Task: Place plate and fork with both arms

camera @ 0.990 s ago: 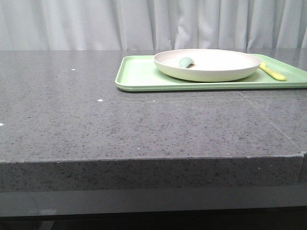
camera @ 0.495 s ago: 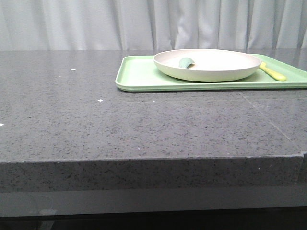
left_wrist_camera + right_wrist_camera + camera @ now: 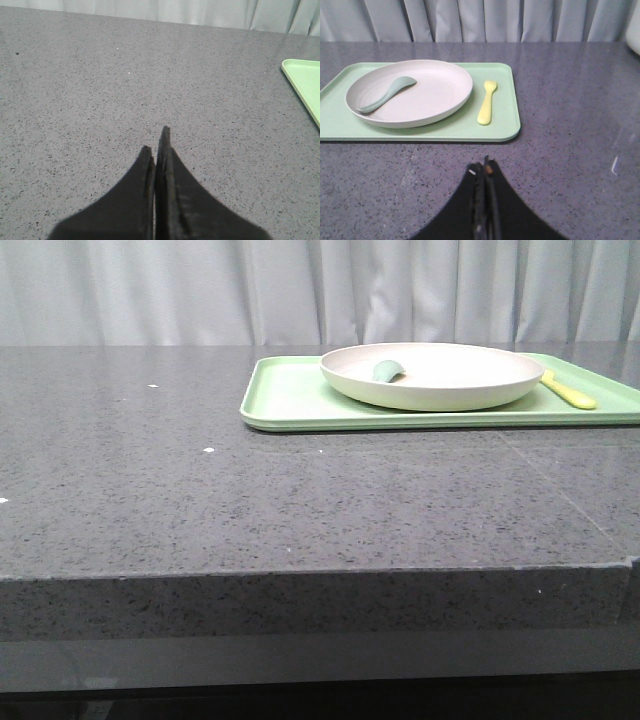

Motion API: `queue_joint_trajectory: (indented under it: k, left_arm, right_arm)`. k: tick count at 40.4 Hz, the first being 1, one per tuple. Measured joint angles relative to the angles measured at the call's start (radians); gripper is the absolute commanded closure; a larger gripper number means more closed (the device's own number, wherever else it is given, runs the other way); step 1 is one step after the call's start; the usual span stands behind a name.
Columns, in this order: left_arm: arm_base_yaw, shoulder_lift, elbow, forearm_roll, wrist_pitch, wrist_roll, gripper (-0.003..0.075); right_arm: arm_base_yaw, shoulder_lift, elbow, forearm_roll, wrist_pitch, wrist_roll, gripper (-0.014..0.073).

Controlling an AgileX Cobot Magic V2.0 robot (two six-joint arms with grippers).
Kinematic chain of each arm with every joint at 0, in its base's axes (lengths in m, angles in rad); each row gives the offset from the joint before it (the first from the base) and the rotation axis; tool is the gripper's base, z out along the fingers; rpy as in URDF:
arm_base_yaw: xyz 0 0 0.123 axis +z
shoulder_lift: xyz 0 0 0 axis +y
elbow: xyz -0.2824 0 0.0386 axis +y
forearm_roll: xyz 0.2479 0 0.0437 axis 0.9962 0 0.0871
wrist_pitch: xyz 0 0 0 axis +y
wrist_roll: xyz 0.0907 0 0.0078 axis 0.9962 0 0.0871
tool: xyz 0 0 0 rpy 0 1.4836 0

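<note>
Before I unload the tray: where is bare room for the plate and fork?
The grey table lies bare left of and in front of the tray. The tray is crowded: plate holding a spoon, fork beside it.

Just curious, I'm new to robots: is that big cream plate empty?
No. A grey-green spoon lies inside the plate, which sits on the green tray.
</note>
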Motion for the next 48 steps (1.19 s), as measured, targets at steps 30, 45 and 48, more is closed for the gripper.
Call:
queue_joint_trajectory:
  k: [30,45,48]
  left_arm:
    - [0.0,0.0,0.0,0.0,0.0,0.0,0.0738]
    - [0.0,0.0,0.0,-0.009,-0.02,0.018,0.0738]
    - [0.0,0.0,0.0,-0.05,-0.04,0.073,0.0738]
  right_arm:
    - [0.0,-0.011,0.006,0.0,0.0,0.0,0.0657]
    - [0.0,-0.011,0.006,0.0,0.0,0.0,0.0657]
    - [0.0,-0.011,0.006,0.0,0.0,0.0,0.0657]
